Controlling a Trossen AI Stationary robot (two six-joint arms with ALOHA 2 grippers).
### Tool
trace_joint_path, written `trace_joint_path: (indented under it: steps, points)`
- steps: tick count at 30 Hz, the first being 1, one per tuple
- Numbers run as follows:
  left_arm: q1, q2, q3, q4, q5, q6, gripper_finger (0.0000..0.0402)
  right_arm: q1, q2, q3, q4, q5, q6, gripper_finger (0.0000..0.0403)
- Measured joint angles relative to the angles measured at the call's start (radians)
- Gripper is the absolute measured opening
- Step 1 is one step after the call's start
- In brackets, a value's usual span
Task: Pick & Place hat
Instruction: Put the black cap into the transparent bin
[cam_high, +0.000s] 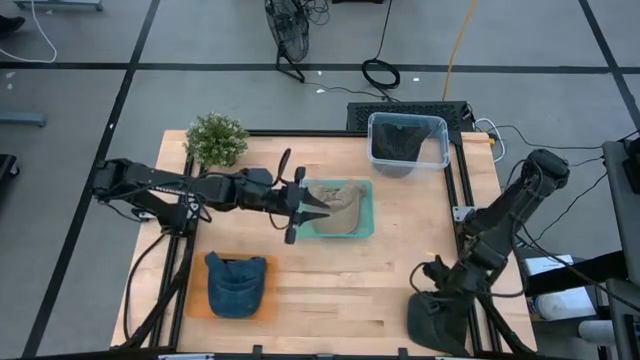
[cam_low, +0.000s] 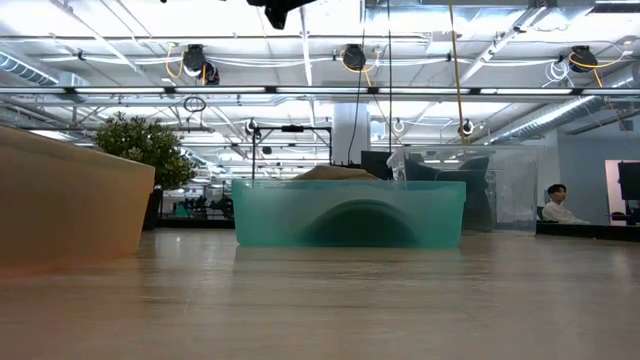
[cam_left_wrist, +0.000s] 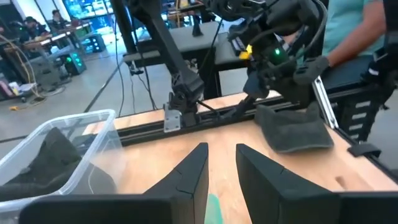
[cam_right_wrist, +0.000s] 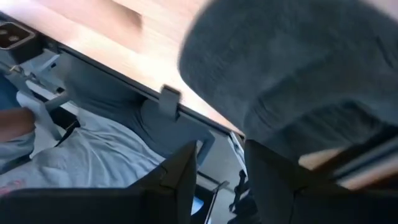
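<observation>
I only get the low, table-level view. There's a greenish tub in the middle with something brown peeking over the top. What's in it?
Observer: A tan hat, lying in that teal bin.
Visitor: Is a robot arm anywhere near it?
Observer: Yes. The left gripper hangs over the bin's edge, with its fingers open and empty.
Visitor: And the other arm?
Observer: The right gripper is open. It sits at the table's right corner, at the bottom of the overhead picture, next to a dark grey hat.
</observation>
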Motion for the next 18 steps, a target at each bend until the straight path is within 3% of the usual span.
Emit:
trace_joint_path:
  steps: [5, 12, 18]
  points:
    - [0.008, -0.04, 0.0, -0.043, -0.004, 0.052, 0.0093, 0.048, 0.007, -0.002, 0.005, 0.005, 0.083, 0.0126]
    - [0.028, -0.151, 0.0, -0.146, -0.004, 0.057, 0.0093, 0.057, 0.095, -0.002, 0.05, 0.003, 0.086, 0.0126]
    - [0.036, -0.172, 0.0, -0.166, -0.005, 0.088, 0.0093, 0.079, 0.165, -0.002, 0.111, 0.0, 0.098, 0.0126]
